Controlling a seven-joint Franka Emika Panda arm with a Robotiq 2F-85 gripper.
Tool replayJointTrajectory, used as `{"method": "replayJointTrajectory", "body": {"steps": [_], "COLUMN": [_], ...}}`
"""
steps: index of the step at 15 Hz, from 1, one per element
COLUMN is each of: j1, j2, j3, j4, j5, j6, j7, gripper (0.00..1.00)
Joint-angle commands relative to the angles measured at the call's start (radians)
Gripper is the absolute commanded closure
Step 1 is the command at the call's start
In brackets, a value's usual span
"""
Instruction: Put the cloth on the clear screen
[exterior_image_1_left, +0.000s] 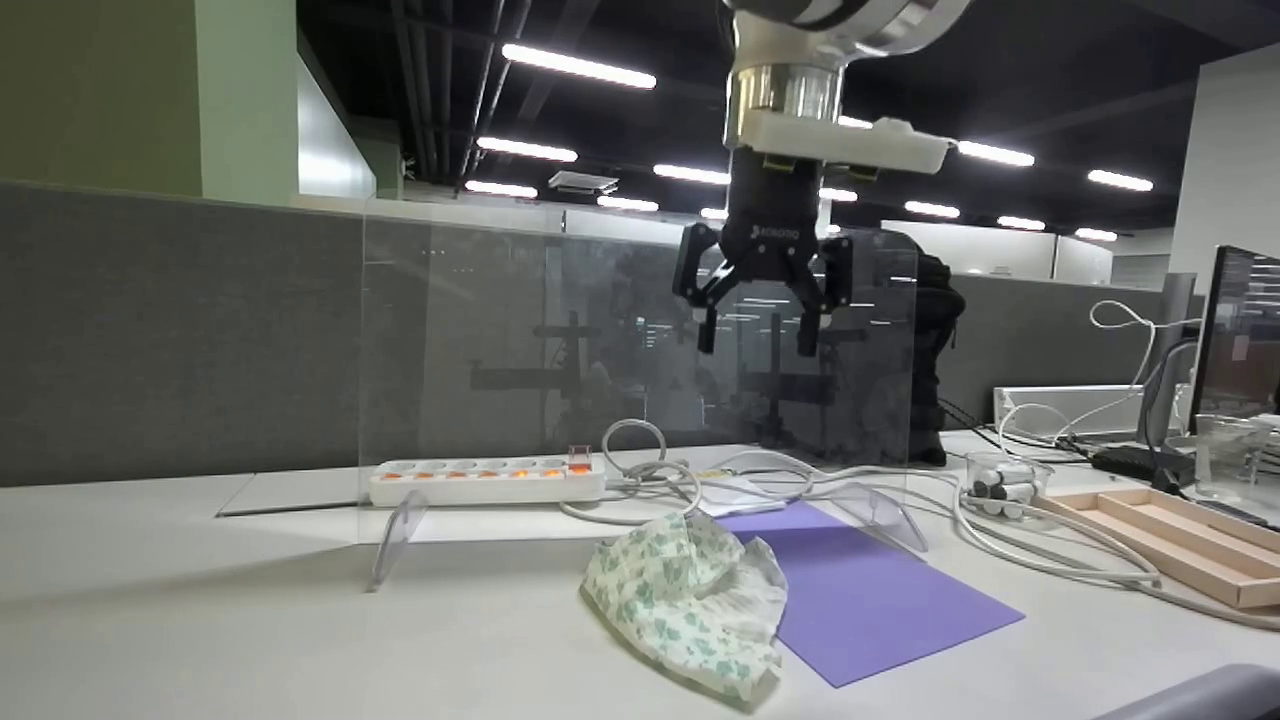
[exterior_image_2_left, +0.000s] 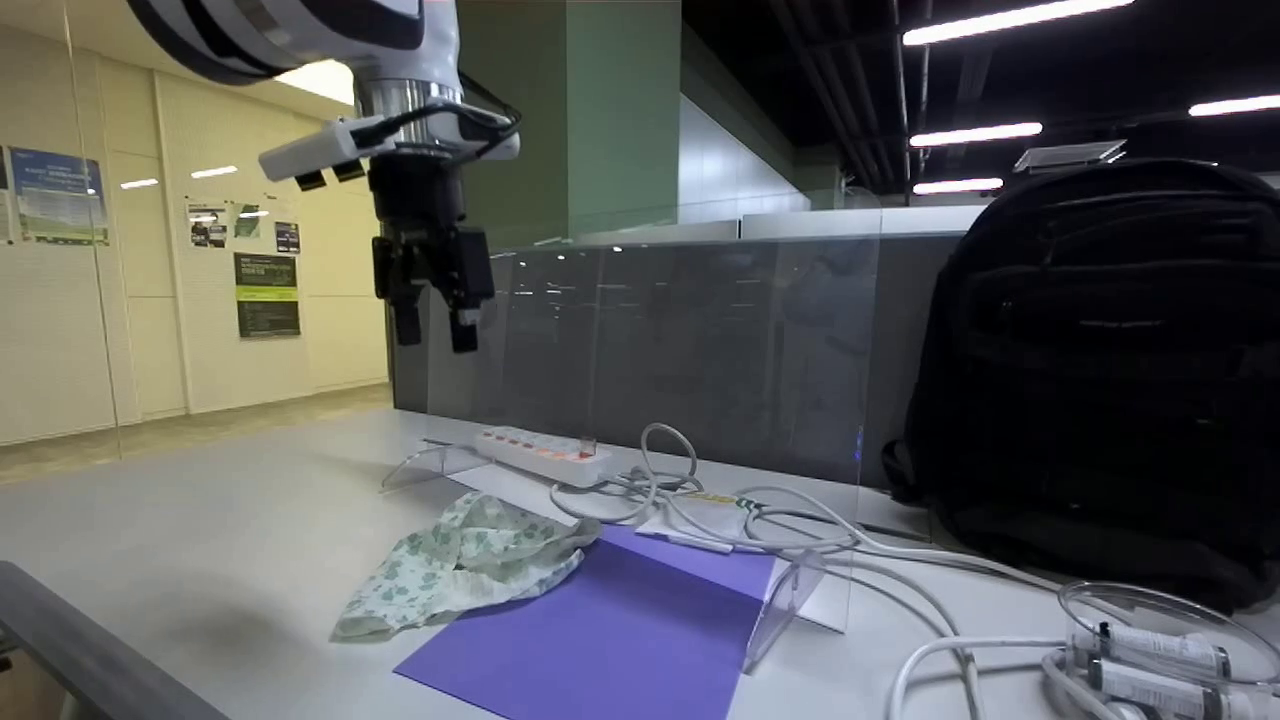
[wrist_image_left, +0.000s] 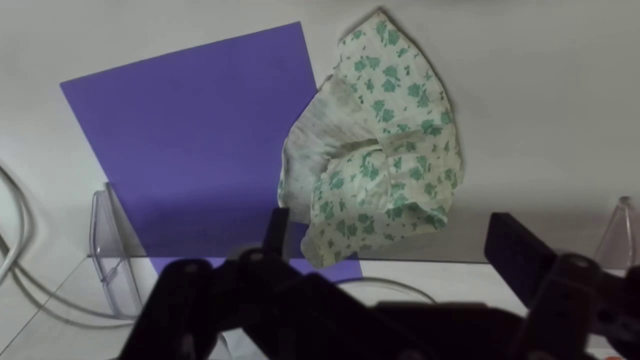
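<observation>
Well, cloth (wrist_image_left: 385, 150) lies crumpled on desk (exterior_image_1_left: 200, 620), partly over purple sheet (exterior_image_1_left: 880, 590), near screen (exterior_image_1_left: 630, 370) (can't tell if touching); long axis approx. vert. in wrist view, pointed corner at top. Arm (exterior_image_1_left: 790, 95) overhead; gripper (exterior_image_1_left: 757, 335) aims straight down high over desk, spread wide. Pwr strip (exterior_image_1_left: 480, 490) on screen's far side; grey partition (exterior_image_1_left: 180, 330) & blk backpack (exterior_image_2_left: 1100, 380) beyond.
</observation>
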Motion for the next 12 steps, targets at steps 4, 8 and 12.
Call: {"method": "replayJointTrajectory", "body": {"steps": [4,8,12], "j1": [0.013,0.014,0.012], "j2": [0.052,0.109,0.212], "j3": [-0.021,-0.01,-0.014], "j4": [0.028,0.036,0.05], "j5": [-0.002,-0.032,-0.075], "j6": [0.005,0.034,0.14], "j7": [0.011,0.042,0.067], "gripper": [0.0,0.0,0.0]}}
